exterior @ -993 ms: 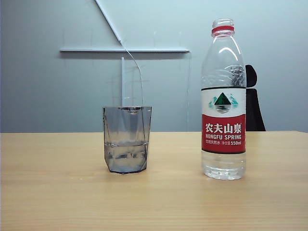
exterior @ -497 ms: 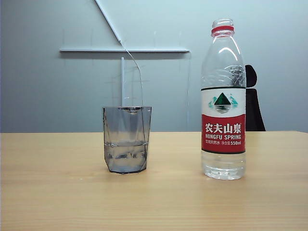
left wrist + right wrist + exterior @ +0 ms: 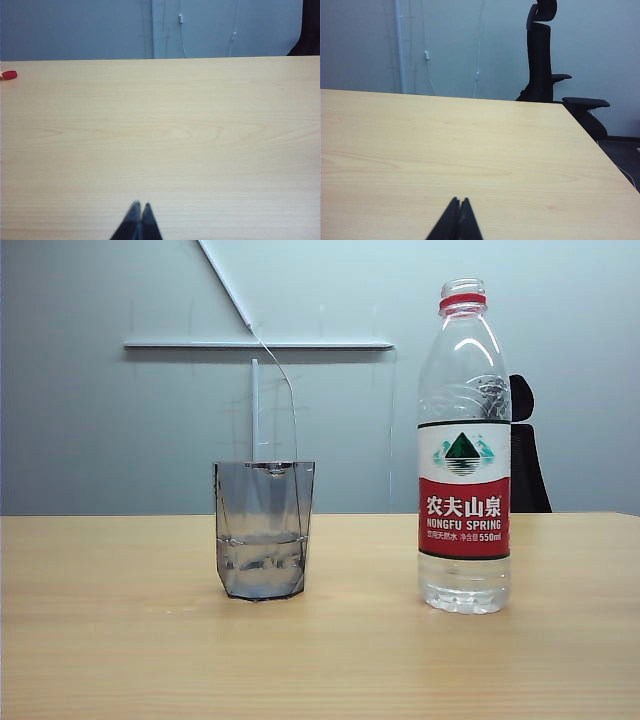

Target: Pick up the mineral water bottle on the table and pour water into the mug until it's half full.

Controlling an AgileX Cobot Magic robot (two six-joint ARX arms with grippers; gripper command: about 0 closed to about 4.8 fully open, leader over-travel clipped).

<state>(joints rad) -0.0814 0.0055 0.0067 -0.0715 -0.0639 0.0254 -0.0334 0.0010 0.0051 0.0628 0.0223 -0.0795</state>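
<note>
On the surface point(image 3: 120, 640), the mug point(image 3: 264, 530) stands left of the uncapped mineral water bottle point(image 3: 465, 450), well apart, both upright. Neither arm shows there. The left end effector point(image 3: 140, 206) and right end effector point(image 3: 459, 201) show only pressed-together tips over bare wood, holding nothing.
</note>
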